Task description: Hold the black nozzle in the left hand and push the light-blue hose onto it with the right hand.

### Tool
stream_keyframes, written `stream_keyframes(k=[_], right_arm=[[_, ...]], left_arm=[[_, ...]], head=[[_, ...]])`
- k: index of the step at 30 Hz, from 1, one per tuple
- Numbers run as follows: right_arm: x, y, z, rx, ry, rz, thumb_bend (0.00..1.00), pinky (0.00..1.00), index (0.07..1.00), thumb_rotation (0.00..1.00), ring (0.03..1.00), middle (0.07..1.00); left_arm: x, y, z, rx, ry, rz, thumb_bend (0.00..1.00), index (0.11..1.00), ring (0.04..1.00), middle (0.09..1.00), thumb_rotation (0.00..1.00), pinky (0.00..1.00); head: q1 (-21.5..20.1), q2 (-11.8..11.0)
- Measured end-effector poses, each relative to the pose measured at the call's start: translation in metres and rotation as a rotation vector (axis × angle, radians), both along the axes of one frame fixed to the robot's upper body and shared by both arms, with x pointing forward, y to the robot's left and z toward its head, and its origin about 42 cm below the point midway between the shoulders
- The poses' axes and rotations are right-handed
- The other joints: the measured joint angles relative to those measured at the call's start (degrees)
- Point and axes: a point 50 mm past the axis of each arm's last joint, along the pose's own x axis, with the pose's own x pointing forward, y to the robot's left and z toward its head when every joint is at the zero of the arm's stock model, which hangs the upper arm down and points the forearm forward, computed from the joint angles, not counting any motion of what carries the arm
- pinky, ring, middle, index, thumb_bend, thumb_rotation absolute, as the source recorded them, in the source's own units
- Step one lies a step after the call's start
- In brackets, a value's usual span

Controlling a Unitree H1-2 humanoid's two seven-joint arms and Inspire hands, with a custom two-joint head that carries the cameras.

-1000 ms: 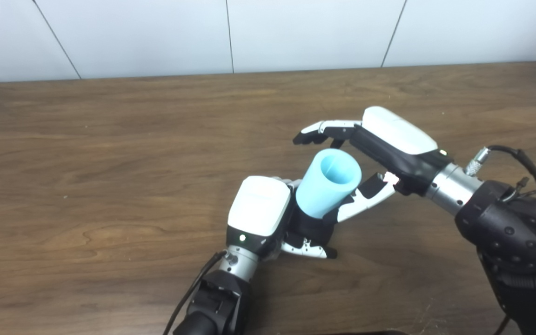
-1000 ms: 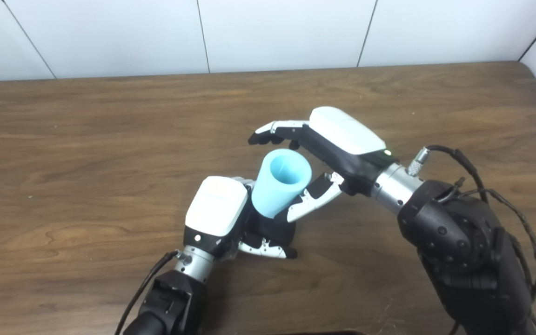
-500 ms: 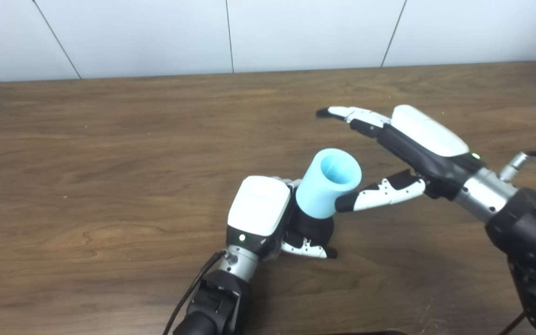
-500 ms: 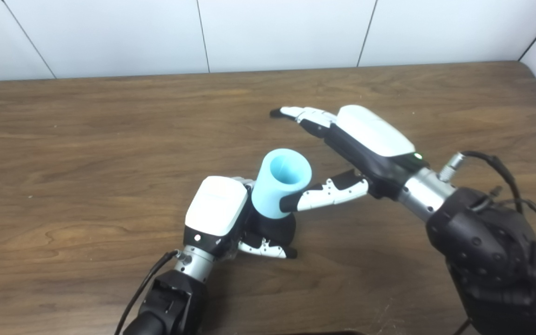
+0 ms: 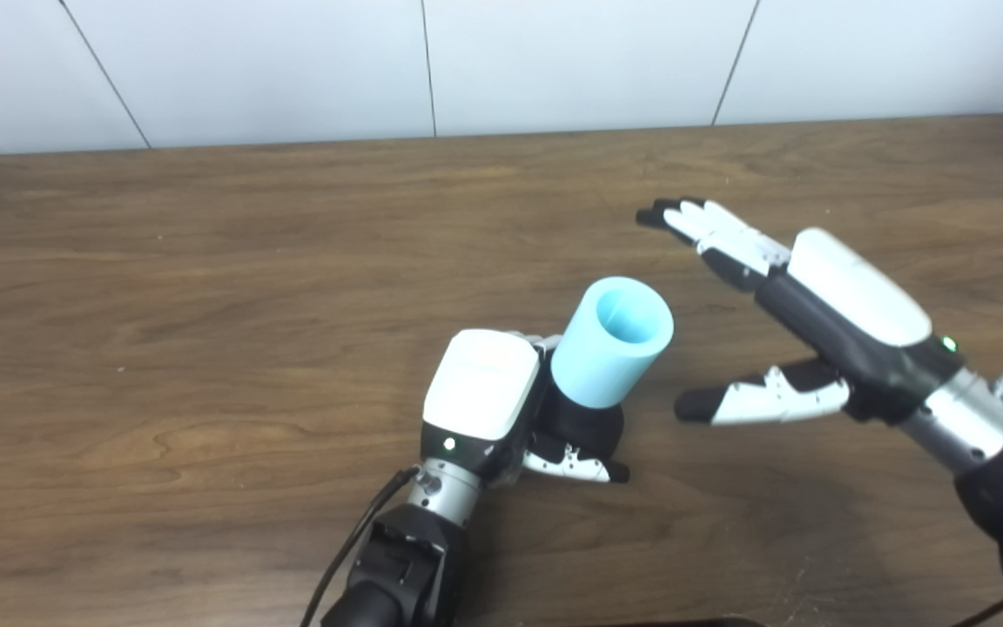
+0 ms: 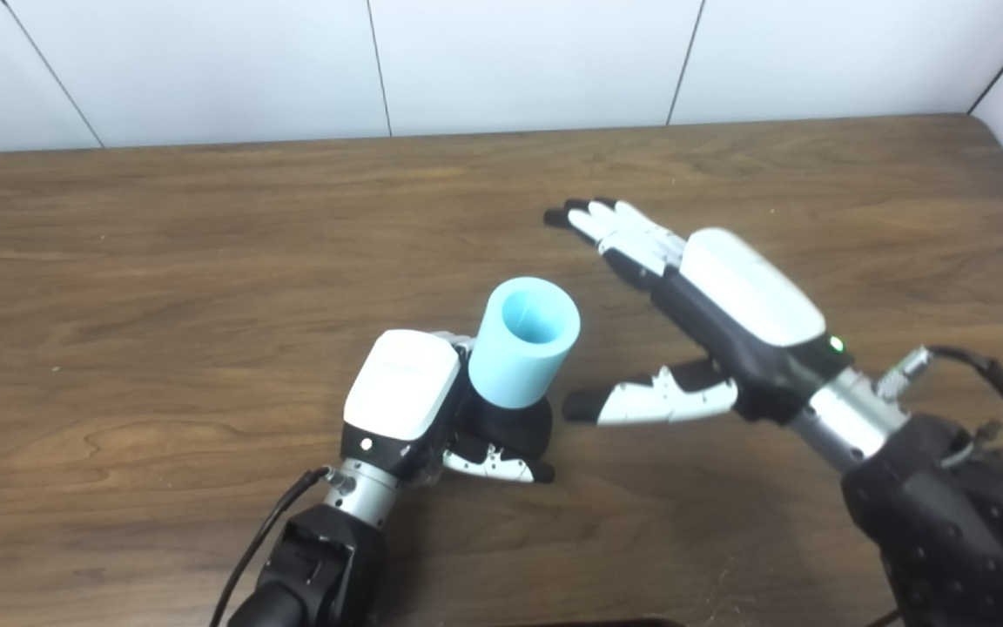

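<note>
A robot's left hand (image 5: 484,401) grips a black nozzle (image 5: 584,427) with a light-blue hose (image 5: 610,353) seated on it, while the right hand (image 5: 815,322) hovers empty nearby.

Near the centre of a brown wooden table (image 5: 205,261), the left hand's fingers are curled tight around the nozzle. The hose sits over the nozzle's top, tilted toward 1 o'clock, its open mouth facing up. The right hand lies at 3 o'clock from the hose, clear of it, fingers stretched flat toward 10 o'clock and thumb spread wide, holding nothing.
</note>
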Motion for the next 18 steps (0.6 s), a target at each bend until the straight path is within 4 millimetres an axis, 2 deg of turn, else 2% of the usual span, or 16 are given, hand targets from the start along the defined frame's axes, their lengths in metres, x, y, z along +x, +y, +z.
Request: stream_keyframes(k=[9, 18], right_arm=[[-0.01, 0.008, -0.003, -0.015, -0.102, 0.057, 0.6, 1.0, 0.976, 1.0, 1.0, 1.0], [-0.016, 0.008, -0.007, -0.055, -0.117, 0.046, 0.61, 1.0, 0.983, 1.0, 1.0, 1.0]], left_arm=[[0.0, 0.002, -0.001, 0.003, 0.001, -0.002, 0.52, 0.499, 0.5, 0.409, 0.0, 0.42], [0.0, 0.004, -0.002, 0.006, 0.0, -0.002, 0.52, 0.497, 0.495, 0.42, 0.0, 0.42]], head=[[-0.2, 0.0], [-0.3, 0.1]])
